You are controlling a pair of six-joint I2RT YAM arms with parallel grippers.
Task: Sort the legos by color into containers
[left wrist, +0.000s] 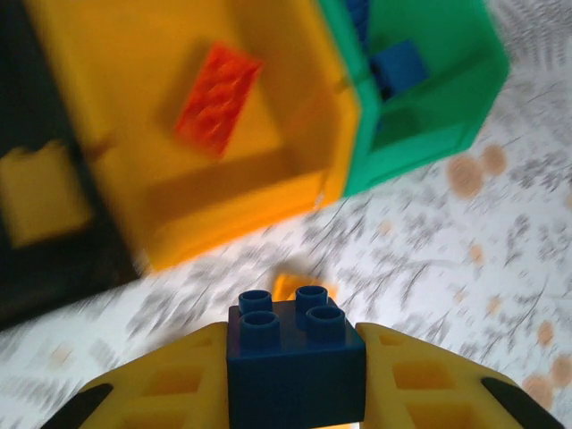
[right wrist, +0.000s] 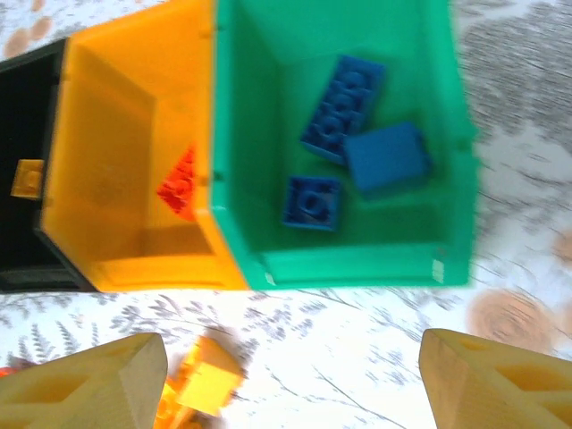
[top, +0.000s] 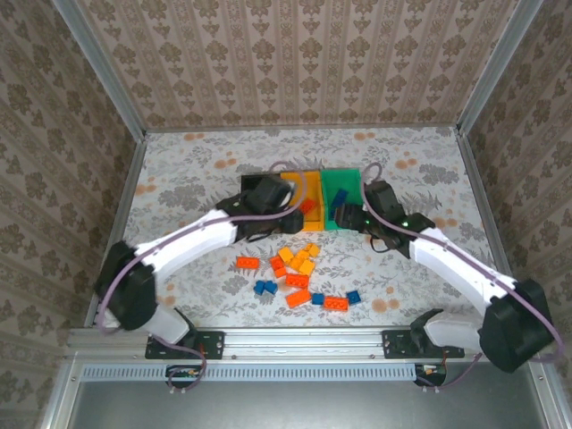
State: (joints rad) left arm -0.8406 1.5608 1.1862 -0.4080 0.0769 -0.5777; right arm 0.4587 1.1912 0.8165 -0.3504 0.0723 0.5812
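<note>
My left gripper [left wrist: 295, 366] is shut on a dark blue four-stud brick [left wrist: 297, 349], held above the table just in front of the yellow-orange bin [left wrist: 268, 183]. That bin holds an orange-red brick [left wrist: 217, 96]. Three blue bricks [right wrist: 342, 107] lie in the green bin [right wrist: 357, 264], and a yellow brick [right wrist: 27, 177] lies in the black bin [right wrist: 27, 98]. My right gripper [right wrist: 290, 384] is open and empty, in front of the green bin. In the top view both grippers, left [top: 288, 214] and right [top: 347, 214], meet at the bins' near side.
Several loose bricks [top: 299, 259] in orange-red, yellow-orange and blue lie scattered on the patterned table between the arms and the bins. A yellow brick [right wrist: 206, 380] sits by my right gripper's left finger. Patterned walls ring the table.
</note>
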